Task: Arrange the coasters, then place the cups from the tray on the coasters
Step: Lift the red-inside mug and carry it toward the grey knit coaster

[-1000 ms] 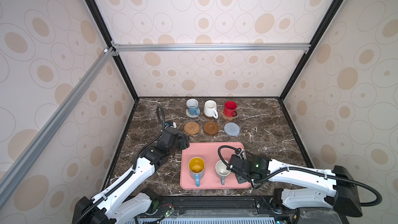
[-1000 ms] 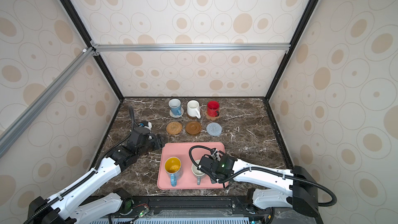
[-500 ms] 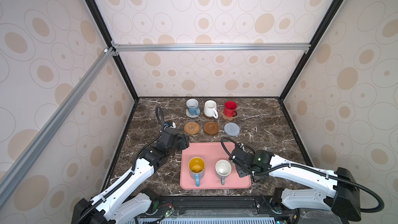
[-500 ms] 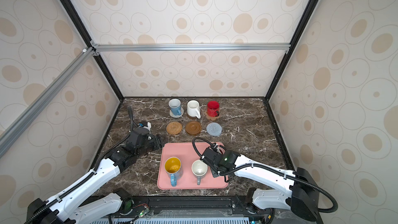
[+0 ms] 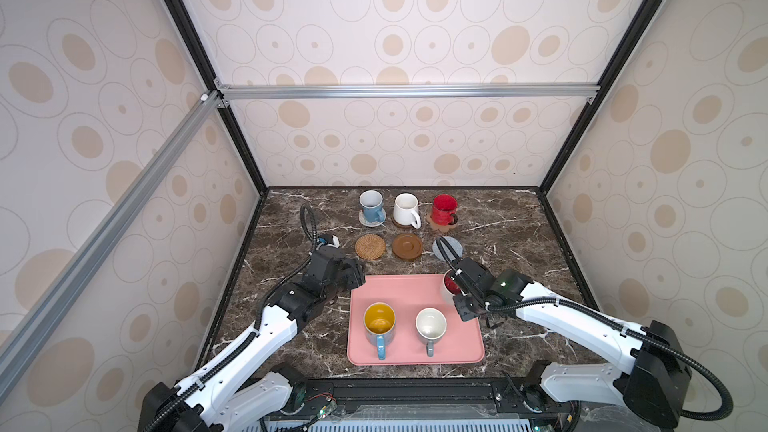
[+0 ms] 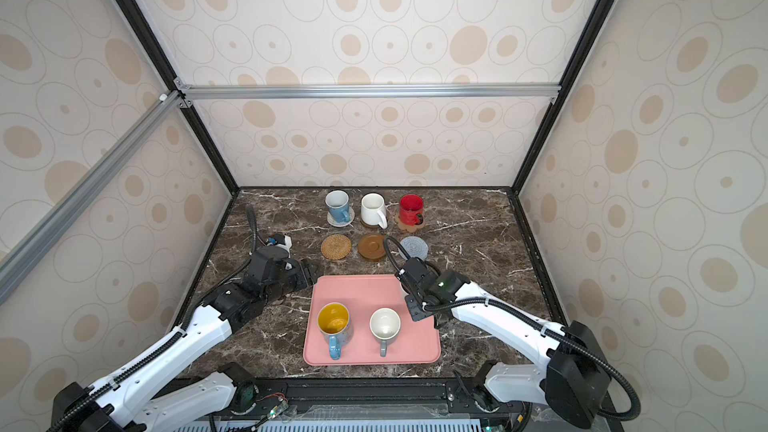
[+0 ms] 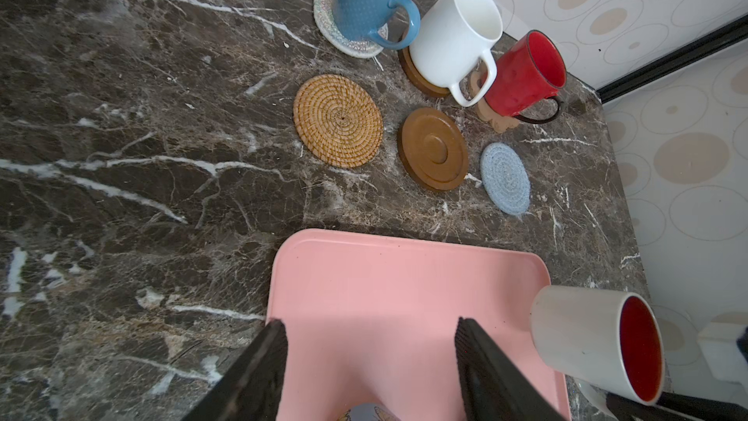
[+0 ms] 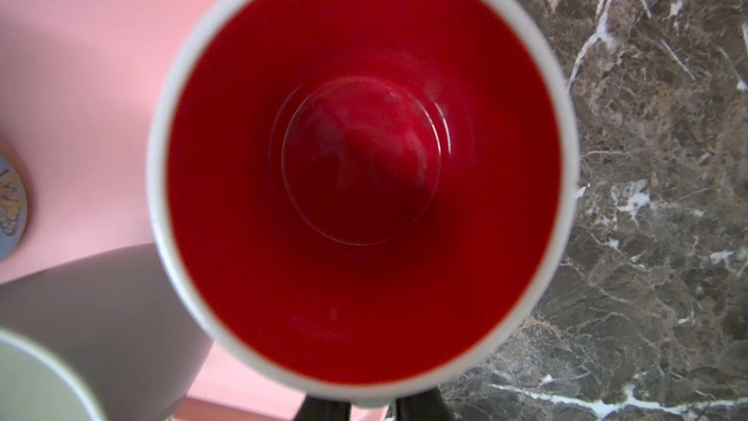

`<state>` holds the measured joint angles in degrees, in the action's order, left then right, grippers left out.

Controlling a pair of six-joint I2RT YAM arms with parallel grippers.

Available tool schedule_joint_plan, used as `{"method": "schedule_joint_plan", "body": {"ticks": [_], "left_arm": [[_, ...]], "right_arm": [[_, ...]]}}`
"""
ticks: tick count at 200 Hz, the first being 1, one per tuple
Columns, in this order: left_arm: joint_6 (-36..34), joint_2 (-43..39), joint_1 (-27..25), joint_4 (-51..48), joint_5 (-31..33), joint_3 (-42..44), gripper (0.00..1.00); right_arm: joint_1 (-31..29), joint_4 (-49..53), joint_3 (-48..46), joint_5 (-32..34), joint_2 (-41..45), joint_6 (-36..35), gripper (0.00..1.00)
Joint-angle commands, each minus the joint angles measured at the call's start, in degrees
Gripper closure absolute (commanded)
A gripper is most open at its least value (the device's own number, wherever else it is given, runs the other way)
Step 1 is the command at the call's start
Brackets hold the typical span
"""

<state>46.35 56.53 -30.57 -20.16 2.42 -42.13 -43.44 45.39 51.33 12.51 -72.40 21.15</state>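
Note:
My right gripper is shut on the white cup with red inside, which hangs over the far right corner of the pink tray. On the tray stand a blue cup with yellow inside and a white cup. My left gripper is open and empty at the tray's far left corner. Behind the tray lie three bare coasters: rattan, brown disc, pale blue.
In the back row a blue cup, a white cup and a red cup each sit on a coaster. The right arm's cable loops over the pale blue coaster. Enclosure walls border the marble table on three sides.
My right gripper has carried the red-inside cup from beside the white cup toward the tray's far right corner. The left arm has barely moved.

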Motion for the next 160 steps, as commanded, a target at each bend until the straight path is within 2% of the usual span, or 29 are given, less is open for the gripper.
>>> {"method": "schedule_joint_plan", "body": {"ticks": [1,73,160], "left_arm": [[0.9,-0.3,0.3,0.9,-0.1,-0.2,0.33],[1.4,-0.9,0.4,1.3,-0.7,0.6,0.33],[1.7,-0.4,0.4,2.4,-1.2,1.0,0.33]], "right_arm": [[2.7,-3.7,3.5,-1.3,-1.3,-6.0,0.92],[11.4,-9.3,9.9,-6.5,-9.0,-14.0,0.92],[20.4,-9.4,21.8,-11.0,-22.4,-21.8,0.93]]}}
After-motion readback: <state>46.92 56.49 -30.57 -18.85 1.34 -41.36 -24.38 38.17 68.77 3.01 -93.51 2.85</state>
